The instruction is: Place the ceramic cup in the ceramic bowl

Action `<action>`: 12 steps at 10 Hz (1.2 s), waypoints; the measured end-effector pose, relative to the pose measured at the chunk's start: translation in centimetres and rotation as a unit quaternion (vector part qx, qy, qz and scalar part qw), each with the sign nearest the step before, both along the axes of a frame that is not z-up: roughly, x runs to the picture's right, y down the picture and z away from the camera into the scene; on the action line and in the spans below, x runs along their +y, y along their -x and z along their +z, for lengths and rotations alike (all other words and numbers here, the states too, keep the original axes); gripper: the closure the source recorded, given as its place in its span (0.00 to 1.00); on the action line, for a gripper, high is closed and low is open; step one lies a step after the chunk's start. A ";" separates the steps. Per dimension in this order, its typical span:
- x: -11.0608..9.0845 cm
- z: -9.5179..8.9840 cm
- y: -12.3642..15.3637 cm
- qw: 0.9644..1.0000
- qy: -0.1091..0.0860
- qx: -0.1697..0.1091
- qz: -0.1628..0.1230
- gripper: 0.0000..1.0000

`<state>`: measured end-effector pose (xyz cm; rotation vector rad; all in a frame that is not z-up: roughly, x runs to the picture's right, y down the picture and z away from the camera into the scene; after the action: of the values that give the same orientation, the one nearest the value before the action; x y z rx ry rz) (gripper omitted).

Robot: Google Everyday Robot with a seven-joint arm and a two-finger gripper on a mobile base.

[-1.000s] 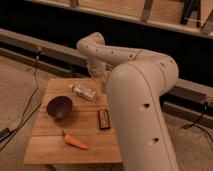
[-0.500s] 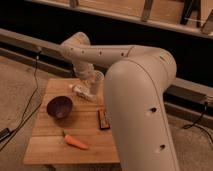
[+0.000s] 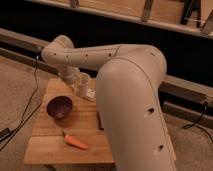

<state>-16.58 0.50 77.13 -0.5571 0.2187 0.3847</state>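
The ceramic cup (image 3: 84, 83) is pale and cylindrical. It hangs upright in my gripper (image 3: 77, 85) over the back of the wooden table, well above the surface. The gripper is shut on it from the left side. The ceramic bowl (image 3: 60, 106) is dark purple, round and empty. It sits on the left part of the table, below and left of the cup, a short way off. My big white arm (image 3: 130, 95) reaches in from the right and hides the table's right half.
The small wooden table (image 3: 50, 145) carries an orange carrot (image 3: 75, 142) near its front. A clear bottle (image 3: 91, 93) lies just behind the cup. A dark flat object (image 3: 100, 121) shows at the arm's edge. Cables (image 3: 27, 107) run over the floor at left.
The gripper has swung left with the cup, from the table's back middle towards the bowl. The bowl and carrot have not moved.
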 end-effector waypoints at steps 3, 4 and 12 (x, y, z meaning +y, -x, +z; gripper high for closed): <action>2.7 -0.1 3.7 0.998 0.016 -0.030 -0.051 1.00; 3.1 -0.1 4.3 0.997 0.019 -0.035 -0.059 1.00; 5.7 0.0 11.8 0.992 0.007 -0.071 -0.105 1.00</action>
<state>-28.42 6.15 77.08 -0.5667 0.1418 0.1379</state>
